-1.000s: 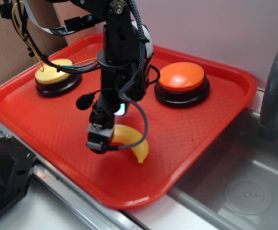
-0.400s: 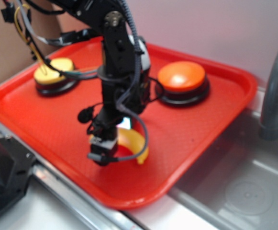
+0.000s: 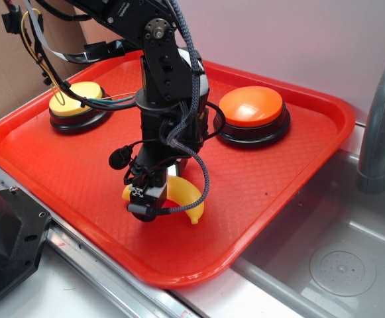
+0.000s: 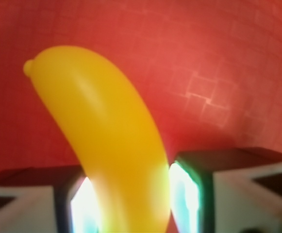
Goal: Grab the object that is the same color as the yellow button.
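Note:
The yellow toy banana (image 3: 187,194) lies on the red tray (image 3: 291,172) near its front edge. My gripper (image 3: 146,202) is down on the tray over the banana's left half, its jaws on either side of it. In the wrist view the banana (image 4: 107,121) fills the gap between the two fingers, and both pads (image 4: 184,194) press against its sides. My gripper (image 4: 127,204) is shut on it. The yellow button (image 3: 73,99) sits on its black base at the tray's far left, partly crossed by cables.
A larger orange-topped button (image 3: 252,109) stands at the tray's back right. A steel sink basin (image 3: 331,265) lies right of the tray, with a grey faucet pipe (image 3: 378,132) at the right edge. A black block (image 3: 6,232) sits at the front left.
My gripper has come down lower over the banana and its jaws have closed in on its sides. The banana stays in about the same spot on the tray.

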`<state>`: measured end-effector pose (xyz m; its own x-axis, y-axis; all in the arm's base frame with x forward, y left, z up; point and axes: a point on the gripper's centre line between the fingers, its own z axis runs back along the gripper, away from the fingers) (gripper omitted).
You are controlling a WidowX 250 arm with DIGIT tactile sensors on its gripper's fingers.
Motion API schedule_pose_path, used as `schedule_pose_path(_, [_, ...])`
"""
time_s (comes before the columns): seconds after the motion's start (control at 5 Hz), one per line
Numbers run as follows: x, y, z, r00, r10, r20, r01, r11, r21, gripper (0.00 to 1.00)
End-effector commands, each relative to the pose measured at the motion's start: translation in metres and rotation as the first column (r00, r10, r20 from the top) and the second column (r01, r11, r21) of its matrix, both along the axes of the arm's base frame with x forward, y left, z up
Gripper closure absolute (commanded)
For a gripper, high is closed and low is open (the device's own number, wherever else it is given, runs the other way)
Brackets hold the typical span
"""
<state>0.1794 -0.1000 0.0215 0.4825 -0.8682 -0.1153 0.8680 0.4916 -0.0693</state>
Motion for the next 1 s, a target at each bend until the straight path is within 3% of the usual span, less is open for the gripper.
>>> schedule_pose_path(0.0, [-0.022,0.042,0.1,0.903,0.42,0.089,-0.426,0.903,0.056,1.0])
schedule_pose_path(0.2, [-0.033,0.044,0.143,0.772,0.63,0.082,-0.635,0.769,0.065,1.0])
schedule_pose_path(0.4, [-0.037,0.04,0.171,0.591,0.803,0.079,-0.807,0.589,0.04,1.0])
schedule_pose_path(0.6, [-0.037,0.039,0.191,0.507,0.851,0.134,-0.857,0.515,-0.028,1.0])
schedule_pose_path(0.8, [-0.033,0.046,0.192,0.528,0.832,0.172,-0.843,0.537,-0.007,1.0])
